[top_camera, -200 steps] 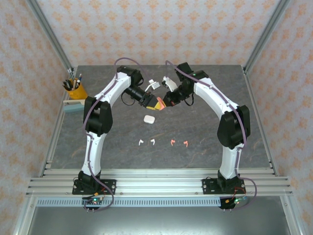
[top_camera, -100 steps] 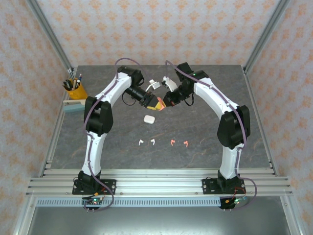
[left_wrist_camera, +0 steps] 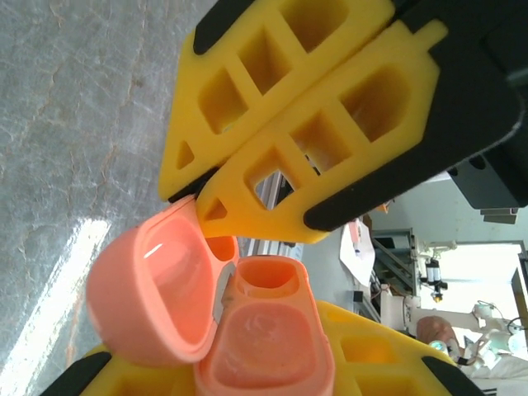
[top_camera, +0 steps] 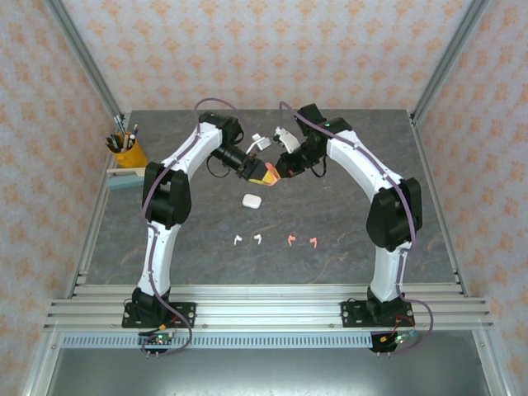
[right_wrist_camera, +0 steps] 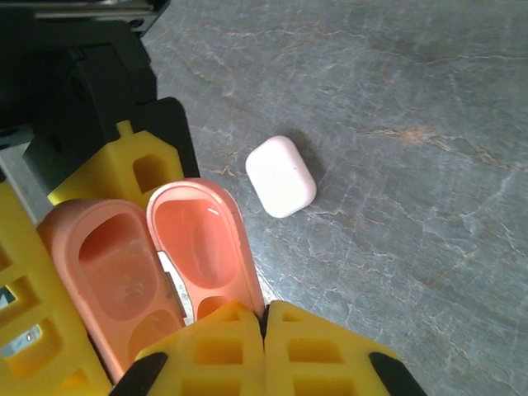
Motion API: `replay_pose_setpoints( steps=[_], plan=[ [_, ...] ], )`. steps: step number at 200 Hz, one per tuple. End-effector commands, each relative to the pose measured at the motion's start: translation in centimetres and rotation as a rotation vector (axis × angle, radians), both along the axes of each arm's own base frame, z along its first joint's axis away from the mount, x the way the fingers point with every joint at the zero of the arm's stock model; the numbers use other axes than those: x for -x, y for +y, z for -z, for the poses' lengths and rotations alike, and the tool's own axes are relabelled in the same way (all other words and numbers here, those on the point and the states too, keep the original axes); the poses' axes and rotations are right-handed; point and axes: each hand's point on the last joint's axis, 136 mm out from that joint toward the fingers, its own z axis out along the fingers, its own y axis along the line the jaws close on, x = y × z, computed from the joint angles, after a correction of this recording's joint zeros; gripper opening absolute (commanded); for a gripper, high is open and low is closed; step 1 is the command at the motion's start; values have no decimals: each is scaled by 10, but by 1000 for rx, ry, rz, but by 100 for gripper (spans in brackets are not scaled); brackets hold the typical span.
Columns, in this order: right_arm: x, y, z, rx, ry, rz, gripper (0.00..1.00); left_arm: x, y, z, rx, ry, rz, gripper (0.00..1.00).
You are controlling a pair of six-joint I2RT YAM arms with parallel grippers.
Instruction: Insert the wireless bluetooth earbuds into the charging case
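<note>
A coral-pink charging case [top_camera: 269, 176] hangs open above the back middle of the table, between both grippers. My left gripper [top_camera: 257, 171] is shut on the case's body [left_wrist_camera: 268, 351]. My right gripper [right_wrist_camera: 266, 320] is shut, its yellow fingertips [left_wrist_camera: 216, 208] pressing against the hinged lid [right_wrist_camera: 196, 235]. Both cavities in the body [right_wrist_camera: 111, 264] look empty. Nearer the front lie the wireless bluetooth earbuds in a row: two white ones [top_camera: 238, 240] [top_camera: 257, 238] and two coral-pink ones [top_camera: 290, 239] [top_camera: 313, 241].
A closed white case [top_camera: 252, 200] [right_wrist_camera: 280, 176] lies on the grey table just below the grippers. A yellow pen cup [top_camera: 127, 153] and a pale blue block [top_camera: 122, 181] stand at the left edge. Aluminium frame posts flank the table.
Both grippers stay joined at the coral case. The left arm has shifted only very slightly.
</note>
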Motion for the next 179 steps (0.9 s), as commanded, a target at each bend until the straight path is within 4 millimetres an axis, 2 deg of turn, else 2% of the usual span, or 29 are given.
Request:
replay_pose_setpoints(
  steps=[1, 20, 38, 58, 74, 99, 103, 139, 179],
  plan=[
    [-28, -19, -30, 22, -95, 130, 26, 3, 1, -12, 28, -35, -1, 0],
    [-32, -31, -48, -50, -97, 189, 40, 3, 5, -14, 32, -61, -17, 0],
    [-32, -42, -67, -120, -107, 240, 46, 3, 12, -16, 33, -80, -36, 0],
    [-30, -57, -72, -140, -104, 309, 48, 1, 19, -16, 6, -109, -65, 0],
    [-31, -71, -68, -115, -98, 386, 48, -7, 25, -13, -68, -170, -125, 0],
    [-32, -93, -52, -36, -76, 499, 48, -33, 41, -9, -215, -321, -292, 0],
    [-31, -95, -50, -24, -75, 516, 48, -34, 43, -20, -219, -358, -315, 0],
    [-19, -107, -31, 3, -38, 601, 48, -54, 61, -52, -299, -533, -478, 0],
    [-9, -124, -15, 7, 3, 781, 48, -61, 76, -93, -391, -753, -662, 0]
  ],
)
